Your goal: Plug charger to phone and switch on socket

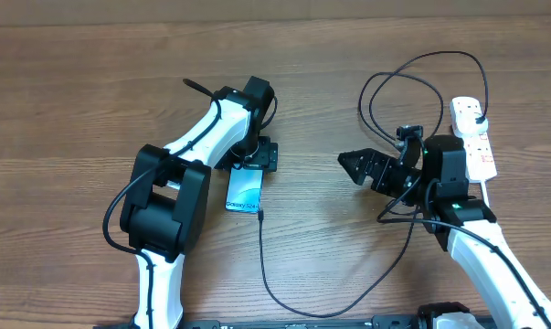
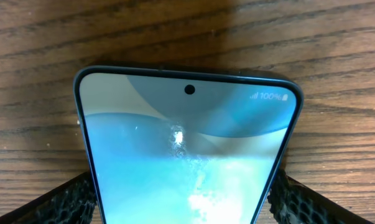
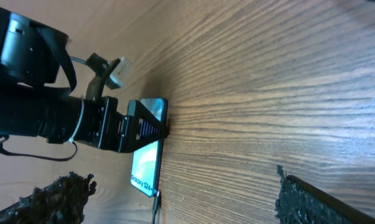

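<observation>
Phone (image 1: 244, 192) lies flat and face up on the wooden tabletop (image 1: 74, 91), its screen lit pale blue with dark lettering; the left gripper (image 1: 253, 164) sits over the phone's far end, and the left wrist view shows one finger (image 2: 63, 202) on each side of the phone, right at its long edges; whether the fingers are pressing on the phone or only straddling it cannot be told. At the phone's near right corner lies the small connector tip (image 1: 259, 216) of the charger (image 1: 260, 247); whether it is seated in the port cannot be told. From there the thin black cable runs toward the near edge, curves right of the phone and rises past the right arm. The right gripper (image 1: 355, 164) hovers well right of the phone, fingers (image 3: 50, 199) spread wide with nothing between them. Farthest right of the phone is the white socket (image 1: 476, 137), with the white plug head (image 1: 477, 111) on its far end.
</observation>
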Action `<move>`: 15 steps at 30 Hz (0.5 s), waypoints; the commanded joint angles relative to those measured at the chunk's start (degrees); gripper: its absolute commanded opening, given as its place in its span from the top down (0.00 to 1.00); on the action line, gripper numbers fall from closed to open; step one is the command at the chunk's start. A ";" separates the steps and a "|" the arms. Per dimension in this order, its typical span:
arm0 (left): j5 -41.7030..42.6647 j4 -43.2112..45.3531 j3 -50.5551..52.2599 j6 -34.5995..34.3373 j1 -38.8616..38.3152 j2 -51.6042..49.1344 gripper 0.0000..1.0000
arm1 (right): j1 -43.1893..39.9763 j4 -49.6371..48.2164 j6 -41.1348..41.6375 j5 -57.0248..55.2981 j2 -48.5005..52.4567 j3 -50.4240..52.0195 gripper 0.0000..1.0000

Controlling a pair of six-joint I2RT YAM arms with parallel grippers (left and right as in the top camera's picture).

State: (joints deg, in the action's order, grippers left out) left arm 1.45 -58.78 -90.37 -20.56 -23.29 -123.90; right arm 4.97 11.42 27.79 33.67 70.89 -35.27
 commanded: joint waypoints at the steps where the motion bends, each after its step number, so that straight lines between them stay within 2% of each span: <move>1: 1.29 -0.81 0.28 1.86 -0.39 -1.05 0.10 | 0.22 -0.31 -0.81 3.21 1.64 -1.44 0.00; 15: 3.10 -1.81 0.28 2.82 -0.42 -1.05 0.16 | 2.49 3.65 -0.87 5.88 6.99 -1.44 0.00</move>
State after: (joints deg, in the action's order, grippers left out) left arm 2.55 -60.42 -90.37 -18.87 -23.29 -123.90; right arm 5.98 15.14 27.59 38.65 77.12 -35.27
